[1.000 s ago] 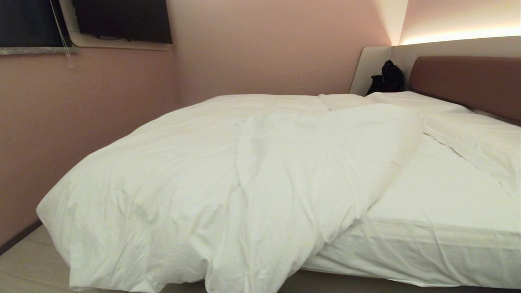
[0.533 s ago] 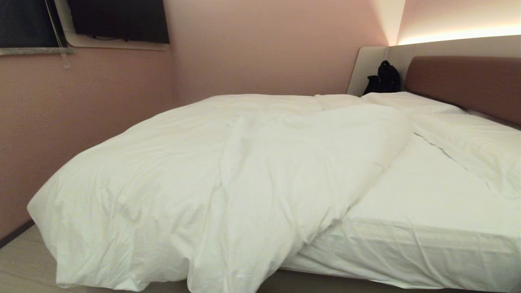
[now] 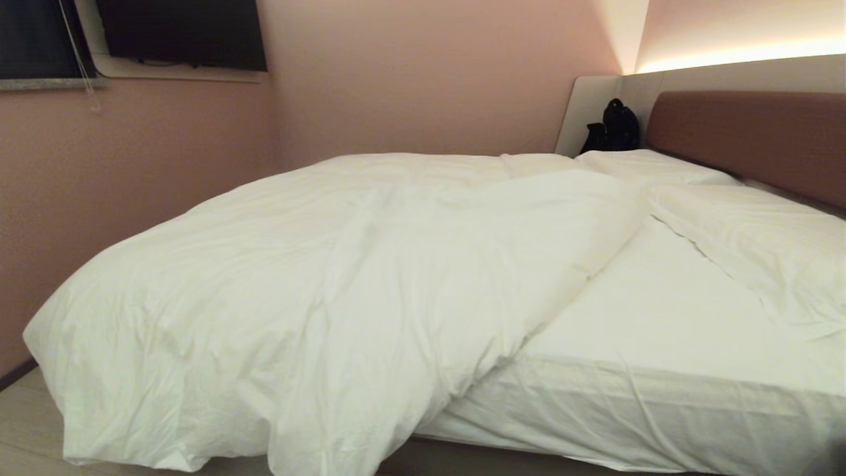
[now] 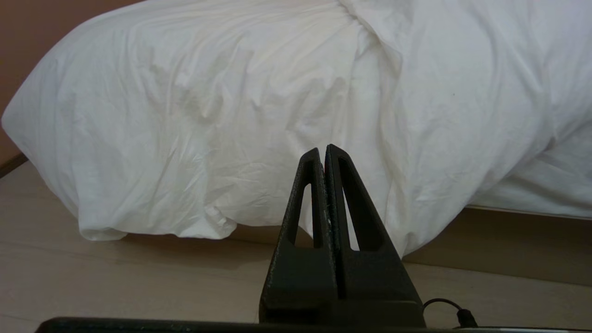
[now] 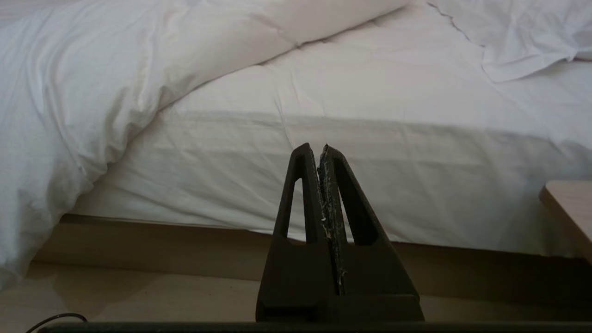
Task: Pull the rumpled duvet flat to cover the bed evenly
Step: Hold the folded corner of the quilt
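Observation:
The puffy white duvet (image 3: 317,277) lies bunched over the left part of the bed (image 3: 747,125), its edge hanging off the near side down to the floor. The bare white sheet (image 3: 654,317) shows on the right. Neither arm appears in the head view. My left gripper (image 4: 323,150) is shut and empty, held low over the floor, facing the hanging duvet (image 4: 231,115) with a gap between them. Shut and empty as well, my right gripper (image 5: 317,149) faces the mattress side (image 5: 370,180), apart from it; the duvet (image 5: 69,106) hangs beside it.
Two white pillows (image 3: 753,244) lie by the brown headboard, with a black bag (image 3: 615,129) in the far corner. A pink wall (image 3: 132,172) runs close along the far side. A light wooden furniture corner (image 5: 571,208) stands near the right arm. Pale floor (image 4: 115,282) lies before the bed.
The whole head view has shifted left as the camera moved right; the bed itself has not moved. More of the bare sheet and near pillow now shows.

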{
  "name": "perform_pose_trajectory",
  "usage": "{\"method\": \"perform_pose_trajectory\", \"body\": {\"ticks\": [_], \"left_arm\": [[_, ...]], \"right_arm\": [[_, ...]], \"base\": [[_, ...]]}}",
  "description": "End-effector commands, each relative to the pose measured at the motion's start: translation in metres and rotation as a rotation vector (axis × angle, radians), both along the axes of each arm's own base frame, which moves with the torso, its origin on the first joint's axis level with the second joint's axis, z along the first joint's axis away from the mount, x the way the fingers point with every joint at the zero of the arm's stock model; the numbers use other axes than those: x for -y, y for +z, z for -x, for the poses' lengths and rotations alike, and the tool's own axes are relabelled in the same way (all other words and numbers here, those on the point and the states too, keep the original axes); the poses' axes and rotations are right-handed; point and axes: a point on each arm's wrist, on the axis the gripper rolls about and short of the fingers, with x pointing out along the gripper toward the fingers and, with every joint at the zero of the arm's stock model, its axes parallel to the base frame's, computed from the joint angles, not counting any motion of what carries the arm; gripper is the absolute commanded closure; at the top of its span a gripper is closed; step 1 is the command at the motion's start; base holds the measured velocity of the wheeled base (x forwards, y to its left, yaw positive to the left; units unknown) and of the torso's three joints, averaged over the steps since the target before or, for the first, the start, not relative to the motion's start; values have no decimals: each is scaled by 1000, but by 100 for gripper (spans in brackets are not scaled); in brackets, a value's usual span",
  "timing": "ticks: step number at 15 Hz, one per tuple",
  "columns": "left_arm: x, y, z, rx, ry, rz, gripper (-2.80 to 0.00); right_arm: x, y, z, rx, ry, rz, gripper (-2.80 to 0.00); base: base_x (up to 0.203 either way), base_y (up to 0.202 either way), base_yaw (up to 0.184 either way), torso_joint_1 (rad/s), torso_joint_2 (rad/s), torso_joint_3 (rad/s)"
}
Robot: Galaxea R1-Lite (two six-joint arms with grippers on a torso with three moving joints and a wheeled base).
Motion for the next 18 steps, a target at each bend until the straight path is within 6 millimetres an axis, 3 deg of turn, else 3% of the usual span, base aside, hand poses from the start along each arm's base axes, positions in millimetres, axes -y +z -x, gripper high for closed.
{"method": "perform_pose_trajectory", "body": {"ticks": [1,18], "left_arm": [[0,0,0,0,0,0,0],[0,0,0,0,0,-2,0]], "right_arm": [[0,0,0,-1,2,0,0],[0,0,0,-1,3,0,0]], "base": [[0,0,0,0,0,0],[0,0,0,0,0,0]]}}
